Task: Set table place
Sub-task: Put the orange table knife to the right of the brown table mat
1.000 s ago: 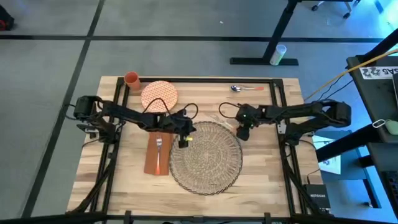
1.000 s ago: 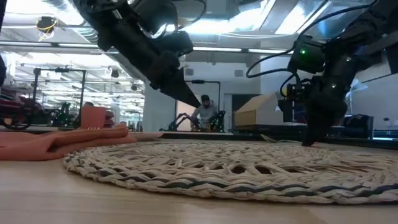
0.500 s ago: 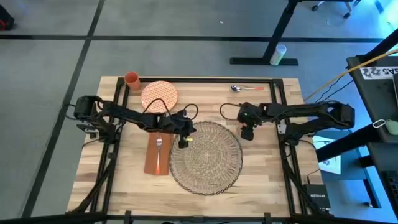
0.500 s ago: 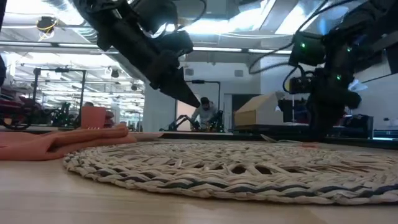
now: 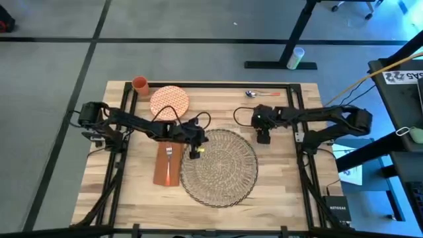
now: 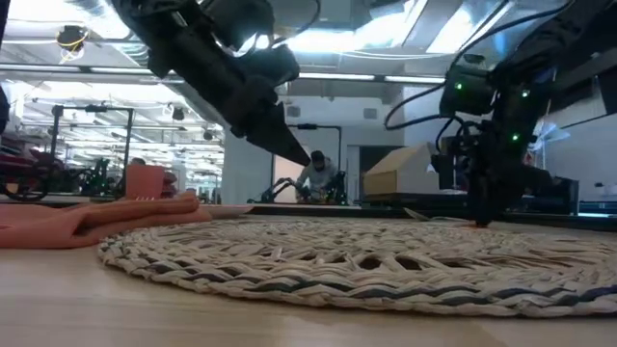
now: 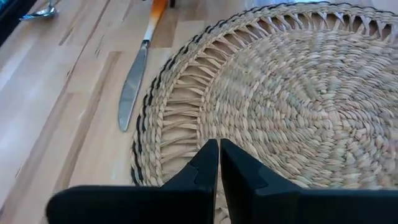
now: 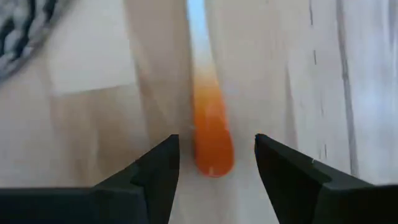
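From above, the table carries the place, a round woven straw mat lying flat a little right of centre on the near half. Just left of it a rust-orange napkin bears a fork. On the far side sit an orange-patterned plate, an orange cup at the far left corner and a spoon to the right. The left gripper hangs over the mat's far left rim; the right gripper is off the mat's far right edge, over bare wood.

The low view adds height: the mat's openwork rim fills the foreground, the left arm slants above it clear of the weave, and the right gripper points straight down with its tips near the tabletop behind the mat. A person sits in the room beyond.

The left wrist view shows what the others hide: its fingers pressed together, empty, over the mat's rim, and a knife with an orange handle lying on the wood just beside the mat.

The right wrist view shows its fingers spread apart, either side of that orange handle end, not clamped on it; the mat's edge shows at a corner.
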